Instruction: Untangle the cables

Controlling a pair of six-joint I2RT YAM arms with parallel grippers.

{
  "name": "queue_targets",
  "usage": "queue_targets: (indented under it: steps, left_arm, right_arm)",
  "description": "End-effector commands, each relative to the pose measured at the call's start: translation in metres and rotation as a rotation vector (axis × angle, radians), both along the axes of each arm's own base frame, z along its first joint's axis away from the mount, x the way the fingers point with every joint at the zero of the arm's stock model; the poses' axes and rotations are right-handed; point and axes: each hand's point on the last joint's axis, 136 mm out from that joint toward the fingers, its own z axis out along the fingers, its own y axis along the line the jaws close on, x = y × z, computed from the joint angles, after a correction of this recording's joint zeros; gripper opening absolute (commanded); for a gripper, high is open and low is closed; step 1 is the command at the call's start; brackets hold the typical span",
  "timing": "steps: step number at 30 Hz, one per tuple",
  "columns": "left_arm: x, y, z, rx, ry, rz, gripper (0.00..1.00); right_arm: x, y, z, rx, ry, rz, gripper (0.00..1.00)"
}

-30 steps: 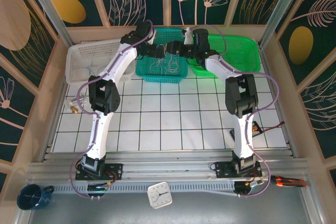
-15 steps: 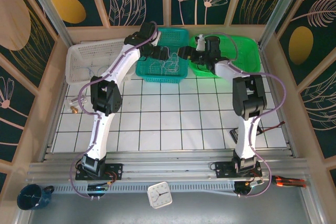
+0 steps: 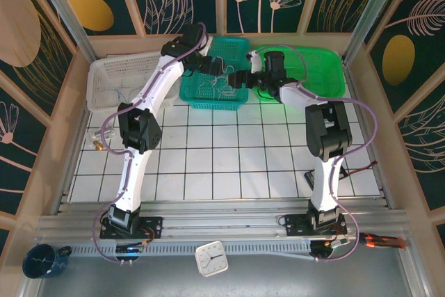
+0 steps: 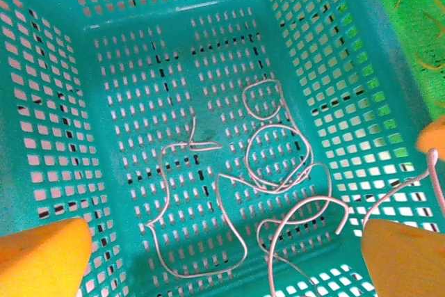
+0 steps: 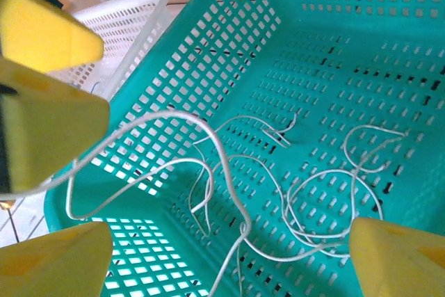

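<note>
A: Where are the cables point(image 4: 278, 189) at this moment?
B: They lie on the floor of the teal basket point(image 4: 49, 102) as thin whitish strands. Several make loops that cross one another near the middle. One bent strand lies apart, more to the left.
A: And the left gripper point(image 4: 222, 259)?
B: It hangs over this basket and looks down into it. Its orange fingertips point(image 4: 42, 255) stand at the two lower corners of the left wrist view, far from each other. So it is wide and holds nothing.
A: The right gripper point(image 5: 226, 259)?
B: Also wide. Its yellow fingertips point(image 5: 400, 255) are at the lower corners of the right wrist view. One strand runs through the big gap between them and is not pinched.
A: Does any strand stand up from the floor?
B: Yes. In the right wrist view one strand makes a high arch toward two more yellow pads point(image 5: 42, 33) at the upper left. Whether it touches them, I cannot tell.
A: And from above?
B: Both grippers are over the teal basket, just beside each other. The green basket point(image 3: 320, 67) is just beside it on the right, and the white basket point(image 3: 104, 81) is on the left.
</note>
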Motion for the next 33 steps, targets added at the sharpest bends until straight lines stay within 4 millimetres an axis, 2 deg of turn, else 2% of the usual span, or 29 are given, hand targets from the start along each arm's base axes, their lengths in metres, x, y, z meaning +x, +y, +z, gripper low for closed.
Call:
queue_targets:
  steps: [1, 4, 6, 7, 9, 11, 16, 18, 21, 23, 28, 29, 32, 33]
  left_arm:
    - [-0.012, 0.002, 0.046, -0.026, -0.043, -0.028, 0.99]
    - [-0.013, 0.001, 0.056, -0.025, -0.054, -0.033, 0.99]
    - [-0.014, 0.002, 0.058, -0.025, -0.058, -0.033, 0.99]
    - [-0.015, 0.002, 0.059, -0.024, -0.059, -0.033, 0.99]
    - [-0.016, 0.003, 0.059, -0.019, -0.053, -0.035, 0.99]
    - [-0.019, 0.004, 0.056, -0.012, -0.043, -0.035, 0.99]
    - [-0.029, 0.007, 0.042, 0.019, 0.01, -0.056, 0.99]
    - [-0.035, 0.007, 0.037, 0.029, 0.027, -0.072, 0.99]
    - [-0.042, 0.007, 0.039, 0.023, 0.022, -0.09, 0.99]
    - [-0.045, 0.008, 0.045, 0.012, -0.001, -0.088, 0.99]
    - [-0.051, 0.018, 0.062, -0.008, -0.074, -0.044, 0.99]
    - [-0.052, 0.02, 0.065, -0.013, -0.085, -0.034, 0.99]
    - [-0.057, 0.023, 0.076, -0.037, -0.115, -0.012, 0.99]
    - [-0.059, 0.023, 0.082, -0.051, -0.13, -0.008, 0.99]
  right_arm:
    - [0.009, 0.016, 0.007, -0.056, -0.079, 0.028, 0.89]
    - [0.018, 0.022, 0.013, -0.037, -0.093, 0.017, 0.86]
    - [0.026, 0.023, 0.02, -0.017, -0.103, 0.002, 0.74]
    - [0.032, 0.022, 0.022, -0.009, -0.101, -0.013, 0.63]
    - [0.047, 0.015, 0.027, 0.024, -0.086, -0.064, 0.28]
    - [0.063, 0.004, 0.034, 0.085, -0.065, -0.114, 0.0]
    - [0.103, -0.032, 0.051, 0.272, -0.015, -0.247, 0.0]
    - [0.117, -0.036, 0.05, 0.298, 0.003, -0.271, 0.0]
    - [0.128, -0.024, 0.043, 0.266, 0.02, -0.257, 0.0]
    - [0.13, -0.009, 0.04, 0.217, 0.016, -0.231, 0.0]
    - [0.113, 0.023, 0.032, 0.119, 0.017, -0.173, 0.0]
    - [0.11, 0.026, 0.029, 0.094, 0.022, -0.175, 0.02]
    - [0.101, 0.028, 0.018, -0.02, 0.051, -0.212, 0.79]
    - [0.097, 0.026, 0.015, -0.073, 0.058, -0.226, 0.99]
